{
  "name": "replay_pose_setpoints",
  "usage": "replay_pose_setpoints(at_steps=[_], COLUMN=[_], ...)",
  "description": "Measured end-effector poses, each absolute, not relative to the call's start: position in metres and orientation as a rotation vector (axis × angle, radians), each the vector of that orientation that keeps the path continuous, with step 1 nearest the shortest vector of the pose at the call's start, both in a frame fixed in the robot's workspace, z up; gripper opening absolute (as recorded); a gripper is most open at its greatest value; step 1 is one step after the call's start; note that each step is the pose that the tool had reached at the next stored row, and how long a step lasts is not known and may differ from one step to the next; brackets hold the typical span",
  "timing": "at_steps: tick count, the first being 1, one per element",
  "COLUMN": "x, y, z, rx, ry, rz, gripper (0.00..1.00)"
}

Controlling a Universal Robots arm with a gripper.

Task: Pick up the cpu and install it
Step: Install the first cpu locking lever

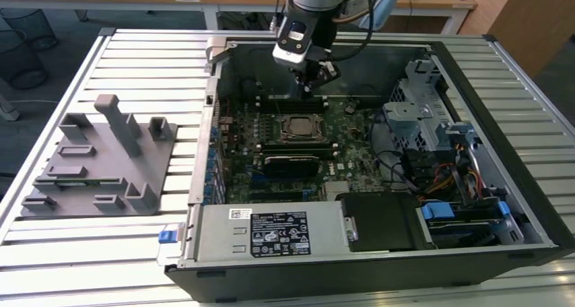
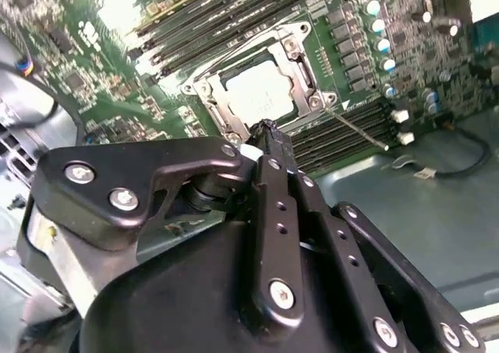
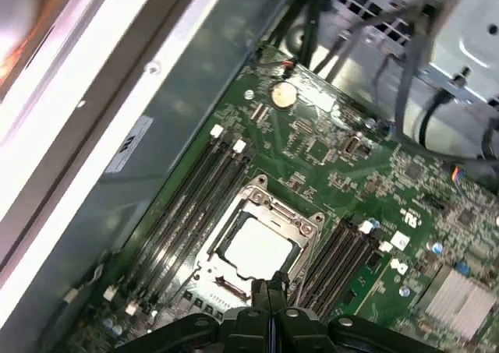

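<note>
black tool [image 2: 263, 131] hangs inside the open computer case [image 1: 503, 179], its fingers pressed together with nothing between them, tips well above the edge of the socket [image 3: 257, 244]. the cpu [image 2: 261, 94] lies flat in that metal-framed socket on the green motherboard [image 3: 343, 166], silver top up, seen in both wrist views. dark memory slots [image 3: 191, 205] run along both sides of the socket. in the exterior view the case lies on the slatted counter [image 1: 117, 253], with a grey holder [image 1: 99, 162] to the exterior view's left.
</note>
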State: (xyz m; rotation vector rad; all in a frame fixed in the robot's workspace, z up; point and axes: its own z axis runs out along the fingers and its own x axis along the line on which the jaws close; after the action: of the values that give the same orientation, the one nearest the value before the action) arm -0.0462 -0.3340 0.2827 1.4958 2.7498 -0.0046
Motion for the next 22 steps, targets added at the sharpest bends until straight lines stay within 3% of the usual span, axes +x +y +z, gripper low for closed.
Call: replay_pose_setpoints(at_steps=[22], x=[-0.0462], y=[-0.3340], z=[0.2816], rx=[0.920], ry=[2.992], rz=[-0.001], gripper=[0.11])
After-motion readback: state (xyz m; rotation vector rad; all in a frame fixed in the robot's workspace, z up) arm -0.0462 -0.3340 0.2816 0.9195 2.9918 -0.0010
